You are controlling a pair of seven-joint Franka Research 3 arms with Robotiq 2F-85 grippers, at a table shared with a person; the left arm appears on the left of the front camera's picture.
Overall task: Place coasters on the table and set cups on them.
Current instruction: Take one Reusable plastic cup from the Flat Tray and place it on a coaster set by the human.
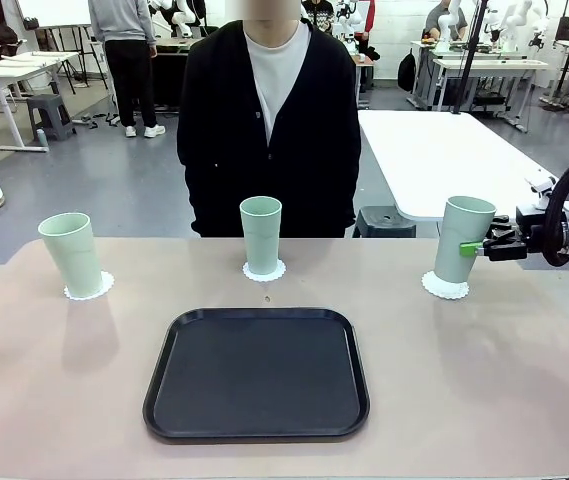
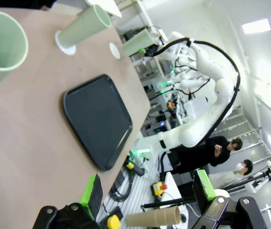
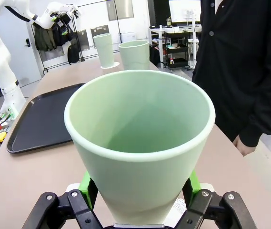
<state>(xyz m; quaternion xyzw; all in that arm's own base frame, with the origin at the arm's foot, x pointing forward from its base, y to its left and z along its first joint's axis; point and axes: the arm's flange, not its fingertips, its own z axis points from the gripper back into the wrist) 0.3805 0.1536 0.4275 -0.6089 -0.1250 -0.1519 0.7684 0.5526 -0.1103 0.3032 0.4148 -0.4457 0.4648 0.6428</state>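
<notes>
Tray mid-table – right pincer grasping cup just above coaster; left pincer released.

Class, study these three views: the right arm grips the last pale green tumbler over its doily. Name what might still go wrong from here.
1. The right gripper clamps the tall pale mint-green plastic tumbler by its side; pulling back before its jaws open fully may tip it.
2. That tumbler is held upright, its base just above the small scalloped white paper coaster, which is light and could slide with it.
3. The left-hand green tumbler stands upright on its coaster; a jolt to the beige tabletop might topple it.
</notes>
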